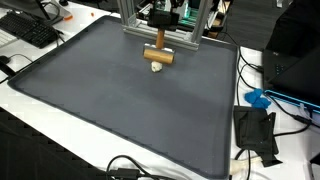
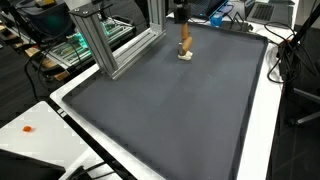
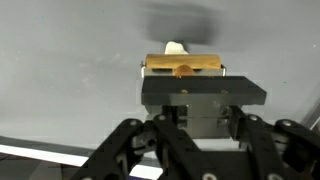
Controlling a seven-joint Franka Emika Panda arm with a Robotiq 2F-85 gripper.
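My gripper (image 1: 160, 28) hangs over the far end of the dark grey mat (image 1: 120, 110), in front of an aluminium frame. It appears shut on the upright handle of a wooden T-shaped tool (image 1: 158, 54), whose crossbar hangs below the fingers. The crossbar rests on or just above a small cream-white object (image 1: 157, 69) on the mat. Both exterior views show the gripper (image 2: 181, 14), the tool (image 2: 184, 38) and the white object (image 2: 187, 56). In the wrist view the gripper body (image 3: 192, 100) fills the lower half. Beyond it are the crossbar (image 3: 183, 66) and the white object (image 3: 175, 46).
An aluminium frame (image 2: 105, 45) stands along the mat's far edge. A keyboard (image 1: 30, 30) lies beside the mat. A black device (image 1: 255, 130), a blue item (image 1: 258, 98) and cables lie off another side. A green circuit board (image 2: 65, 48) sits behind the frame.
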